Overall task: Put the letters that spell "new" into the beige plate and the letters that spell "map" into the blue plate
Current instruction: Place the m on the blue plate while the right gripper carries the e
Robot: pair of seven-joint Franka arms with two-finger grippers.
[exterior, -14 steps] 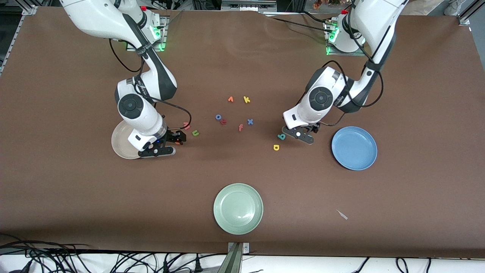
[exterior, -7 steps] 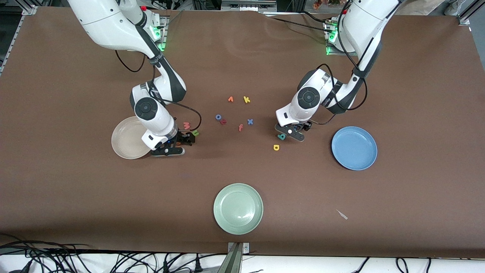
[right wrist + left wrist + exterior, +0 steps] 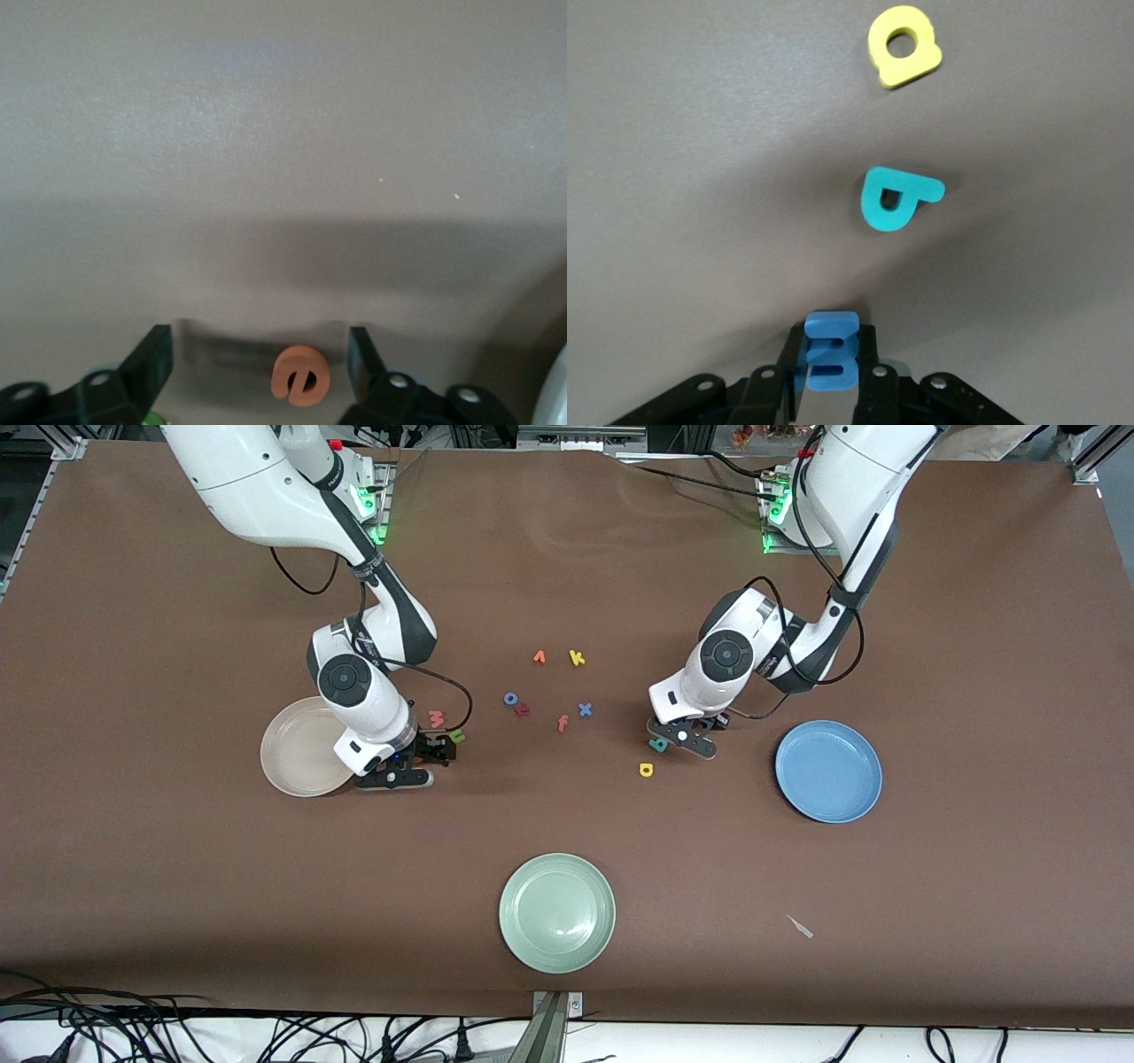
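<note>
My left gripper [image 3: 678, 737] is down at the table, shut on the blue m [image 3: 830, 350], which lies flat between its fingers. Close by lie the teal p [image 3: 895, 199] [image 3: 658, 744] and the yellow a [image 3: 903, 46] [image 3: 646, 769], the a nearer the front camera. The blue plate [image 3: 828, 771] lies empty toward the left arm's end. My right gripper [image 3: 432, 751] stands open and low beside the beige plate [image 3: 292, 748], with the orange e [image 3: 299, 374] flat on the table between its fingers, untouched. The pinkish-red w [image 3: 436, 717] and green n [image 3: 457, 735] lie just beside it.
Loose letters lie mid-table: a small orange one [image 3: 539, 657], a yellow k [image 3: 577, 658], a blue o [image 3: 511, 699], a dark red one [image 3: 523, 709], an orange f [image 3: 563, 724] and a blue x [image 3: 585, 709]. A pale green plate [image 3: 556, 912] sits near the front edge.
Both arms shifted toward the middle letters and came down. The left gripper closed on the blue m. The right gripper settled around the orange e, its fingers narrowing slightly.
</note>
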